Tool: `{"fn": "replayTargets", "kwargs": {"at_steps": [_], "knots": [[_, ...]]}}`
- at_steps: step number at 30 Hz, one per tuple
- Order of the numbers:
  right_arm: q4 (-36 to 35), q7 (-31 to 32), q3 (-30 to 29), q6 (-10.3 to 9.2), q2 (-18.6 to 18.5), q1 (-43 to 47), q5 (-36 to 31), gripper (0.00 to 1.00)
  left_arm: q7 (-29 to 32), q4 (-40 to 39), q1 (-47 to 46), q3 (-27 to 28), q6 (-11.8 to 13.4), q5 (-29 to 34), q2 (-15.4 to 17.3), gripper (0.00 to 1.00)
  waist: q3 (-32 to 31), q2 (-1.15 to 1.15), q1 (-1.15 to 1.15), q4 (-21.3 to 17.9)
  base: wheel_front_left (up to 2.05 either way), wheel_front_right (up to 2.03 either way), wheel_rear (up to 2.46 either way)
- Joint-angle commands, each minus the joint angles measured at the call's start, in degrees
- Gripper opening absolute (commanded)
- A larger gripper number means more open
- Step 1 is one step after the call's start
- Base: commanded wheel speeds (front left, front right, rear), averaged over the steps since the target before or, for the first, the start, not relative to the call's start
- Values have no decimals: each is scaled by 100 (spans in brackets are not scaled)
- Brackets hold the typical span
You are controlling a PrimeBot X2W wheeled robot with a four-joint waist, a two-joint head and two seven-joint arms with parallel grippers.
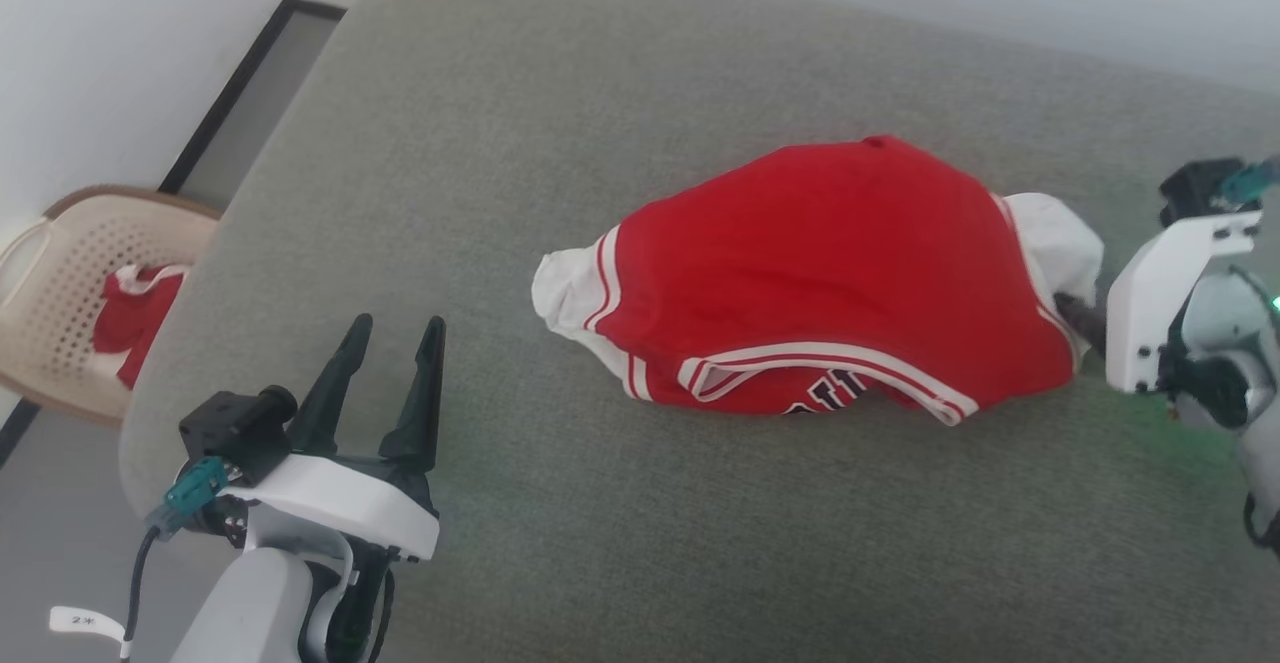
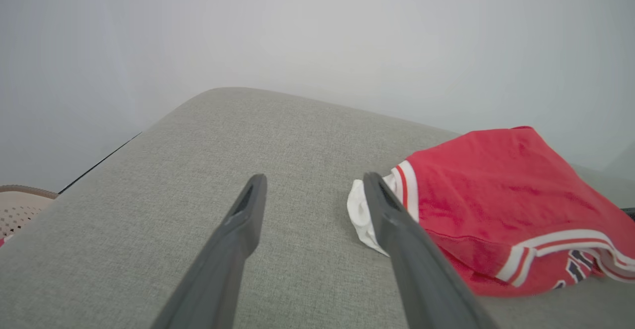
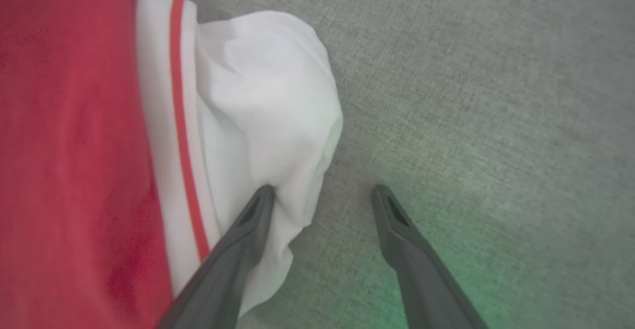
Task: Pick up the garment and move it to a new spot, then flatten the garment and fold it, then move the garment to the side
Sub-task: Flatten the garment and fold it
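left hand (image 1: 398, 321): fingers spread wide, nothing in it, held over bare cushion
right hand (image 3: 322, 190): also spread wide, no grip on anything; one finger (image 3: 253, 215) touches the edge of the white sleeve, the other is over bare cushion
garment: red basketball jersey with white short sleeves and striped trim (image 1: 830, 263), lying in a humped heap on the grey woven-fabric cushion (image 1: 500, 93)
garment vs left hand: ahead of it and off to its right; the near white sleeve (image 2: 359, 210) is close to its right finger but apart from it
garment vs right hand: directly in front of the fingertips and to its left; the bunched white sleeve (image 3: 268, 110) sits partly between the fingers
lettering: black with white outline, mostly tucked under the front fold, unreadable
step (judged): right hand set to pinch the sleeve for the pick-up; nothing lifted yet
risk 1: closing now likely catches only a thin sleeve edge, so the cloth could slip out on the lift
risk 2: the finger over bare cushion could pinch upholstery along with the sleeve and drag
risk 3: lifting by one sleeve lets the body hang twisted, which makes flattening harder
risk 4: left hand isn't on the cloth, so there's no second hold
background: beige perforated plastic basket (image 1: 60, 283) holding a smaller red cloth (image 1: 135, 318), beyond the left hand's left side; not the target
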Motion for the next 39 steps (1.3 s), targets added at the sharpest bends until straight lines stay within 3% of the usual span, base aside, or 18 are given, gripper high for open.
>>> {"fn": "replayTargets", "kwargs": {"at_steps": [1,2,3,4,12,21,31,39], "knots": [[200,184,67,0,79,62,72,100,-36,-6,-73,82,-44,72,-59,100,101,0,0,98,0,0,0],[256,245,100,0,86,38,104,100,-37,-7,-71,122,-65,110,-98,100,116,0,0,110,0,0,0],[253,284,175,0,87,24,130,71,-36,-7,-60,163,-100,153,-136,100,131,0,0,117,0,0,0],[212,271,244,1,94,-2,166,0,-37,0,-44,211,-125,161,-184,100,145,0,0,116,0,0,0],[117,116,489,-4,-87,-199,346,0,-39,17,83,582,-282,334,-350,100,137,0,0,-52,0,0,0],[-424,-43,609,-3,-462,-200,633,0,-39,-50,226,1003,-366,528,-314,100,-35,0,0,-607,0,0,0],[-1277,197,98,-3,-1158,598,937,0,-40,-92,299,1222,-401,663,-191,100,-157,0,0,-1220,0,0,0],[-1190,159,-576,-3,-855,1395,822,0,-39,-9,188,1204,-429,626,-199,100,-102,0,0,-1336,0,0,0]]}}
